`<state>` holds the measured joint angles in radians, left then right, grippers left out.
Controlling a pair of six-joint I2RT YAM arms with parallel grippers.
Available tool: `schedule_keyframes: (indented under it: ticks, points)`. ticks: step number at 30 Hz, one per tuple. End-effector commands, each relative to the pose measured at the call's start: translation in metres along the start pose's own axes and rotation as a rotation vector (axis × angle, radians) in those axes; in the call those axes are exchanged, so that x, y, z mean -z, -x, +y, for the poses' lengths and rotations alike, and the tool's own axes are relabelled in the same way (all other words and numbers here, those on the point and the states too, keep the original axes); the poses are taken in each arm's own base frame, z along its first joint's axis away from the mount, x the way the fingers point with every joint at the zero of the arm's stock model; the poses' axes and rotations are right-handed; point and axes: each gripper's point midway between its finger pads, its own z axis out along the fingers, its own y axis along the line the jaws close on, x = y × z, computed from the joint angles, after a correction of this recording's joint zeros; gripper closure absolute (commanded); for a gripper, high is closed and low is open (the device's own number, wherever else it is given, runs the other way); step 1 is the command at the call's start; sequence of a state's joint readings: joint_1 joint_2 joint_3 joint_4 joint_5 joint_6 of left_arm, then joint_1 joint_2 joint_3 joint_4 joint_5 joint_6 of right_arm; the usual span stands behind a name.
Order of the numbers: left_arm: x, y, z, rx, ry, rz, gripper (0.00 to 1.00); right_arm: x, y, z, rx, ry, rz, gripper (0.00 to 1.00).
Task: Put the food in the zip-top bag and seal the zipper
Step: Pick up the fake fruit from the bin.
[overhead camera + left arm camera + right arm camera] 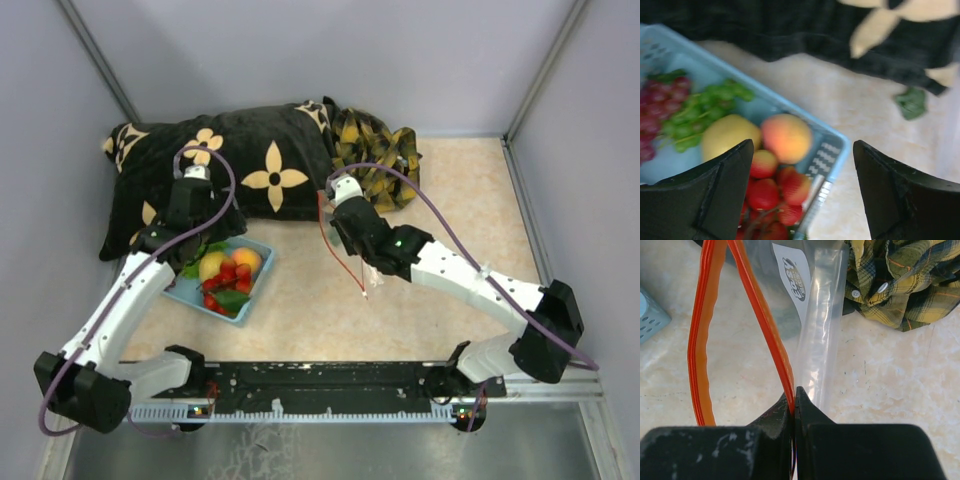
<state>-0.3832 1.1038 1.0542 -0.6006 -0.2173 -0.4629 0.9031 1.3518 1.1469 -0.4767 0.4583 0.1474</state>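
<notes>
left gripper (802,150): jaws spread wide, nothing between them. it hovers over the far side of the light-blue basket (835,145). fingers (725,185) frame the red berries (765,192), no contact that i can see.

in the basket: round orange-yellow fruit (786,137) touching the yellow piece (730,137), berries just below them, green leaves (705,107) and purple grapes (657,105) toward the far end. all the food (228,272) sits in the basket, none in the bag. the small green patch just beside the pillow edge is print on the clear bag.

right gripper (794,395): jaws fully together, pinching one side of the zipper (760,315). the other side of the strip bows away to the left, so the two halves are apart and the mouth gapes. the zip-top bag (820,340) runs away from the gripper over the table, with clear plastic and a small dark print patch near the top. can't tell how much of it rests on the table.

top view: bag and right gripper are right of the basket, apart from it, in front of the black pillow (250,150) with cream flowers. plaid shirt (900,280) is bunched beside the pillow, just past the bag. left gripper is at the basket's far side, by the pillow.
</notes>
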Motion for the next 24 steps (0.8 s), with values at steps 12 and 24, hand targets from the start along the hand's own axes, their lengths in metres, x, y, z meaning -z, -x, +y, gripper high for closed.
schedule_keyframes:
  ticks: [12, 24]
  points:
    - [-0.063, -0.036, 0.138, 0.069, 0.291, 0.253, 0.11, 0.007, 0.024, 0.010, -0.004, 0.059, -0.091, 1.00]
    - [-0.073, -0.048, 0.178, 0.148, 0.385, 0.286, 0.24, 0.003, 0.018, 0.015, 0.000, 0.082, -0.090, 1.00]
